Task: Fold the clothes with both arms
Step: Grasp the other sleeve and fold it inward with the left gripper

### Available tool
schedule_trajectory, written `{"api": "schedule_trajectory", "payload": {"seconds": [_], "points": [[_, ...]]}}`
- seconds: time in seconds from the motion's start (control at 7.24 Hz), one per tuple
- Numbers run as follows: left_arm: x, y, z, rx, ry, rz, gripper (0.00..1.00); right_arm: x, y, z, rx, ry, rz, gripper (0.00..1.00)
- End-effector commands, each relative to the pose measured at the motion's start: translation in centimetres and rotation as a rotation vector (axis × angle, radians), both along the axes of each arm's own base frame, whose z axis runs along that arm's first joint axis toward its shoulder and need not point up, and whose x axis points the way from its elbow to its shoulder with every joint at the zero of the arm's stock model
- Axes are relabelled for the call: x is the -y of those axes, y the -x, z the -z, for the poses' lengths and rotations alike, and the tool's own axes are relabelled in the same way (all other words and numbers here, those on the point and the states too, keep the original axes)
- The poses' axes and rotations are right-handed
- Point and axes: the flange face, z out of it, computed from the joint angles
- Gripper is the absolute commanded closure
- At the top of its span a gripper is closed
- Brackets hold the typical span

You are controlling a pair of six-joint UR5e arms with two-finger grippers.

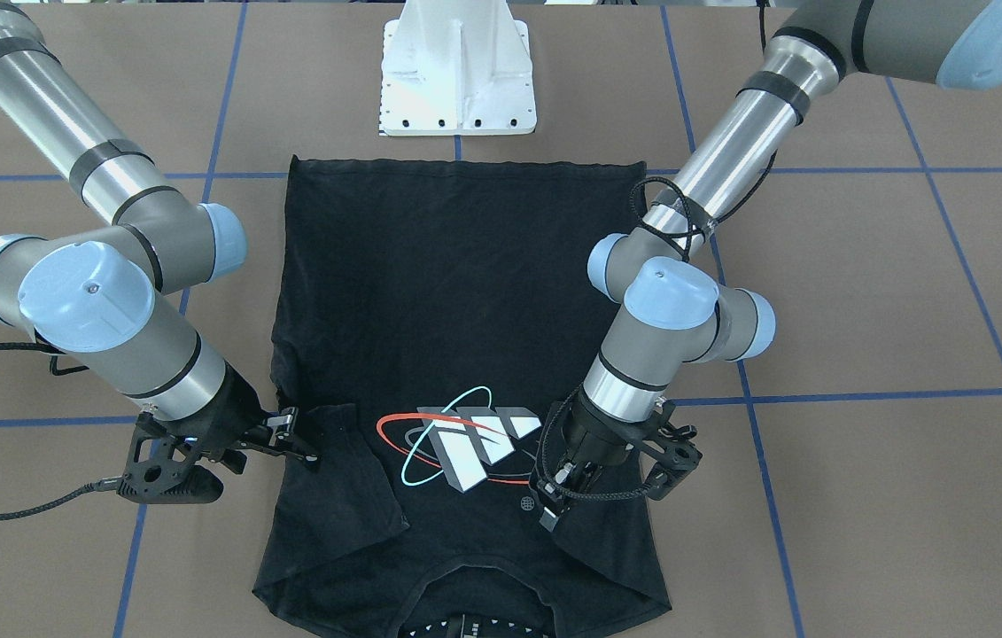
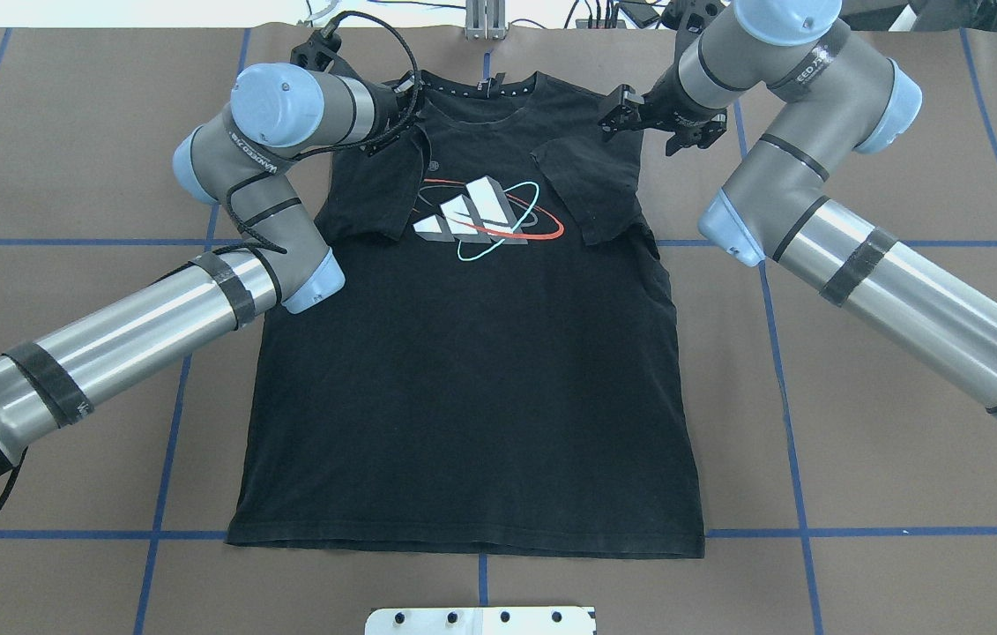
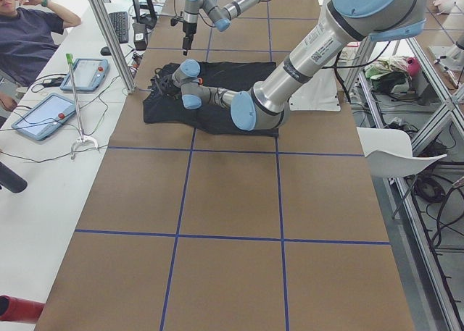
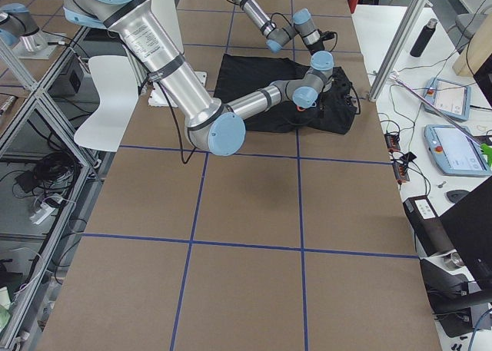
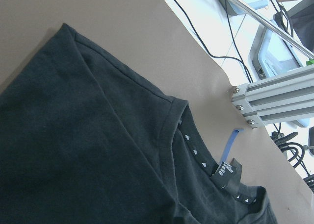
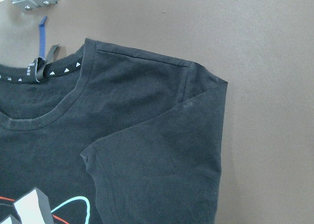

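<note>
Your right gripper (image 1: 297, 436) had its fingers spread and held nothing, tips just at the edge of the folded sleeve (image 1: 350, 478), lower left of the front view. Your left gripper (image 1: 556, 501), lower centre-right, sat low over the shirt (image 2: 463, 370); spread or closed, can't tell. Neither wrist view showed any fingers on cloth. The shirt lay flat, print up, in the middle of the table (image 2: 886, 423), collar at the top of the overhead view. Done, by my read: both sleeves folded in over the chest. Left: sides in, hem up to collar.
</note>
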Motion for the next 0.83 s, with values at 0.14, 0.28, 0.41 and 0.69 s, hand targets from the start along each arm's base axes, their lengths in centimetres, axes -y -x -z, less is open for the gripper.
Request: {"api": "schedule_trajectory", "payload": {"seconds": [0.14,0.28,0.41,0.69], "points": [[-1.2,-0.7,1.2,-0.011,-0.031,-0.026,0.0,-0.3,-0.3,0.3,0.01,-0.001,0.007,0.0],[-2.1,-0.3,3.4,-0.026,-0.081,-0.049,0.0,-1.7,-1.0,-0.2,0.017,-0.002,0.012,0.0],[-3.7,0.6,2.3,-0.033,-0.082,-0.122,0.0,-3.9,-2.6,-0.5,0.018,0.012,0.025,0.0],[-8.0,4.9,0.6,-0.038,-0.061,-0.19,0.0,-10.8,-7.0,-2.0,0.047,0.019,0.017,0.0]]}}
